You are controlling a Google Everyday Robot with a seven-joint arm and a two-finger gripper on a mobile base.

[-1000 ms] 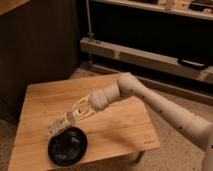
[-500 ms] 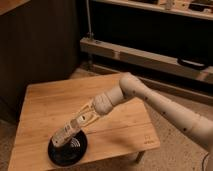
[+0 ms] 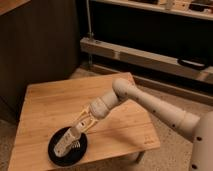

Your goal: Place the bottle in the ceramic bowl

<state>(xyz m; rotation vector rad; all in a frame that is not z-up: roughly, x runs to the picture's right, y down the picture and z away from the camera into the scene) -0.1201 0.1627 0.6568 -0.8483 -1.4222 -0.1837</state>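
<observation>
Camera view, from my remote seat: over the last second the arm has swung down and left, and the pincer (image 3: 75, 134) has gone from hovering above the bench (image 3: 45, 102) to reaching right over the ceramic bowl (image 3: 56, 156). A second ago the tip was above and just beside the bowl's rim; half a second ago it was already dipping over it; now it sits lower, with the bottle (image 3: 62, 145) lying tilted inside the bowl's outline, its lower end seemingly touching the ridged black inside. I read that as the placing step nearly finished. What remains, by my judgement, is letting go and lifting clear without dragging the bottle back out. Whether the pincer has released or is gripping the bottle, I cannot tell; cream on cream blends where they meet. Bowl has stayed put near the front left corner of the bench through all three looks. Counts: one bottle, one ceramic bowl, one bench, one arm with one pincer. Background holds a dark cabinet (image 3: 37, 45) behind the bench and a metal rail (image 3: 145, 57) across the right, neither involved. Risk I see: the slim bottle could roll or tip against the shallow wall on release.
</observation>
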